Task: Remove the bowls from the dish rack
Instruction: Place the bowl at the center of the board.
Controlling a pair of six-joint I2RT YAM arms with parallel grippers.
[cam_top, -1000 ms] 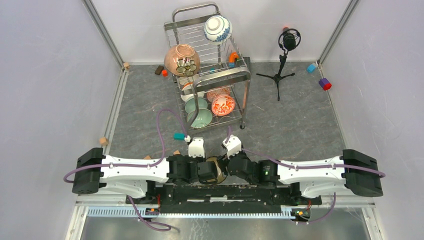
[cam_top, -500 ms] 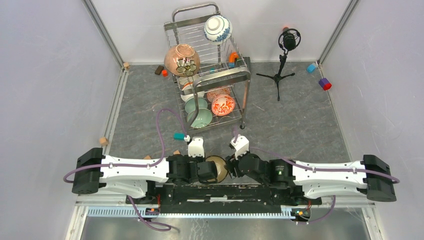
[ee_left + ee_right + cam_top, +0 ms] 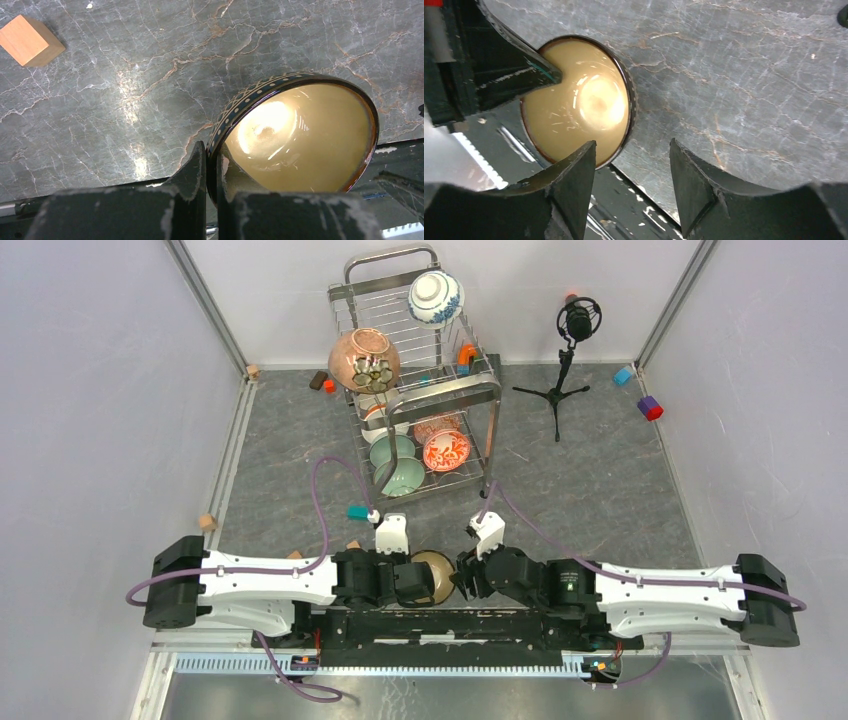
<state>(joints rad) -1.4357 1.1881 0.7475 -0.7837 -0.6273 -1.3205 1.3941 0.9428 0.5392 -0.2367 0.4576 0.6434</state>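
Grey marble tabletop (image 3: 600, 480), pale lilac walls (image 3: 100, 390)

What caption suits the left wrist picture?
Left tool pinches the rim of a cream-lined bowl over the marbled table, a wooden block nearby.

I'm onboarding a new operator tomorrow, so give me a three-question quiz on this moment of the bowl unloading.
1. True or false: the left gripper is clamped on the rim of the yellow-glazed bowl.
2. Pick one: the right gripper is A) shut on that bowl, B) open, jaws apart beside that bowl, C) shut on a wooden block.
3. Fill in: the blue-and-white bowl sits on the ____ tier of the dish rack.

Key: 1 true; 2 B; 3 upper.
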